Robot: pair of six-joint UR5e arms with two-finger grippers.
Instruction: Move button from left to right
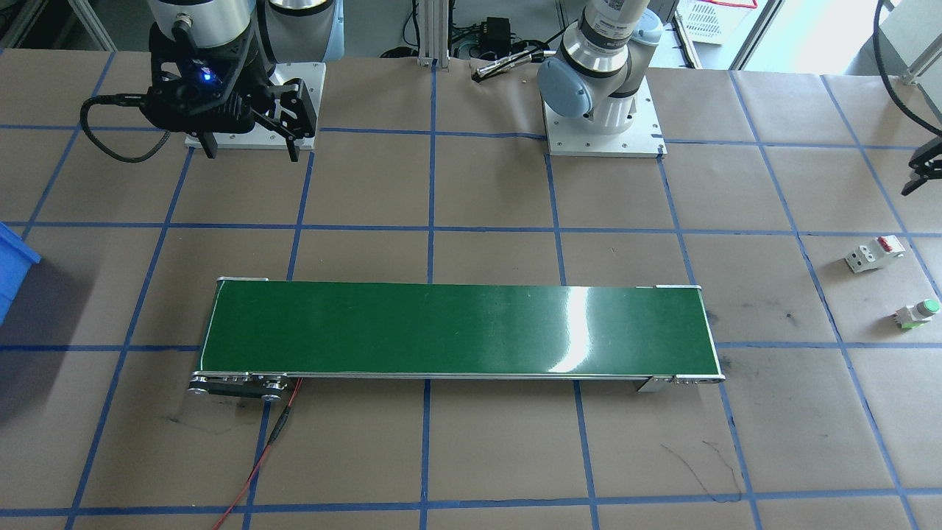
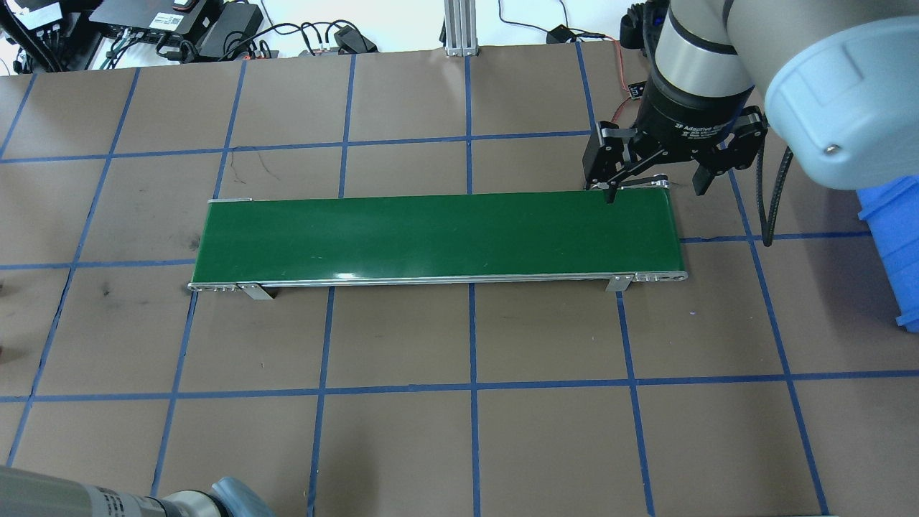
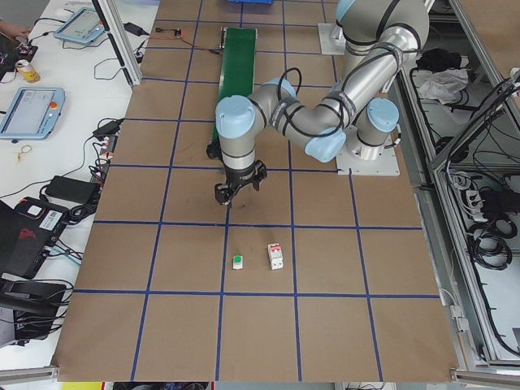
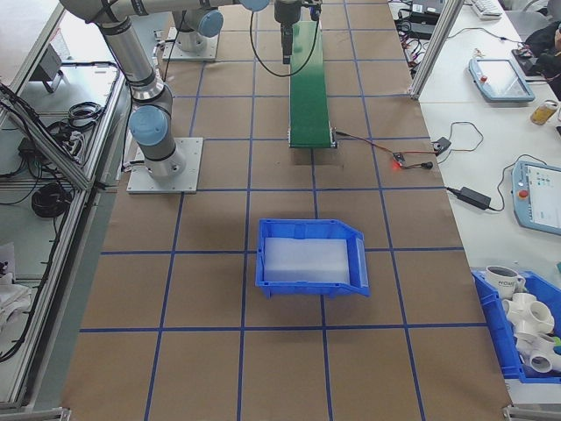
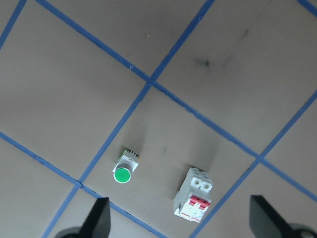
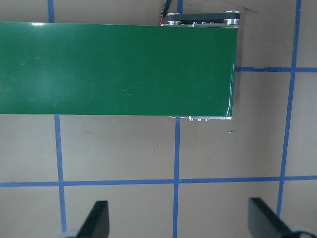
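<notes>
The button [image 1: 920, 313] has a green round cap on a white body and lies on the brown paper at the table's left end, also visible in the side view [image 3: 238, 261]. In the left wrist view the button [image 5: 124, 171] sits just ahead of one fingertip [image 5: 99, 215]. My left gripper [image 5: 181, 218] [image 3: 231, 193] hangs open above the paper, holding nothing, a short way from the button toward the belt. My right gripper [image 2: 655, 192] is open and empty, hovering over the right end of the green conveyor belt [image 2: 431, 237].
A white breaker block with a red top [image 1: 874, 252] lies beside the button [image 5: 194, 198]. The belt [image 1: 456, 331] spans the table's middle, with a red wire at its right end. A blue bin [image 4: 311, 259] stands beyond the belt on the right side.
</notes>
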